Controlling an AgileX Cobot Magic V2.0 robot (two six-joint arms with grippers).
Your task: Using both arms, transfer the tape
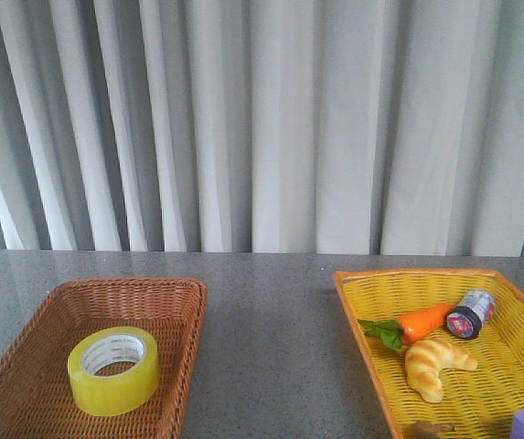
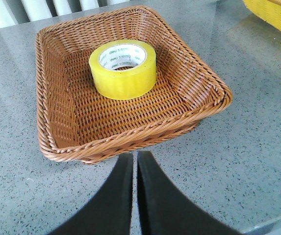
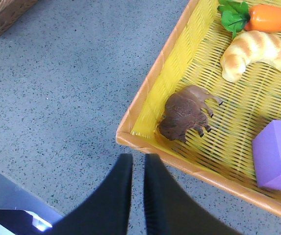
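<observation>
The tape [image 1: 120, 384], a wide yellow roll with a white core and green print, lies flat in the brown wicker basket [image 1: 124, 284] at the front left of the table. In the left wrist view the tape [image 2: 125, 81] sits in the middle of the basket [image 2: 130, 139]. My left gripper [image 2: 135, 155] is shut and empty, over the table just outside the basket's near rim. My right gripper [image 3: 138, 157] is shut and empty, over the table by a corner of the yellow basket [image 3: 204, 174]. Neither arm shows in the front view.
The yellow basket [image 1: 358, 320] at the right holds a toy carrot [image 1: 426, 320], a croissant [image 1: 433, 361], a small silvery cylinder [image 1: 470, 313], a purple block [image 3: 277, 156] and a brown toy animal [image 3: 184, 115]. A grey curtain hangs behind the table.
</observation>
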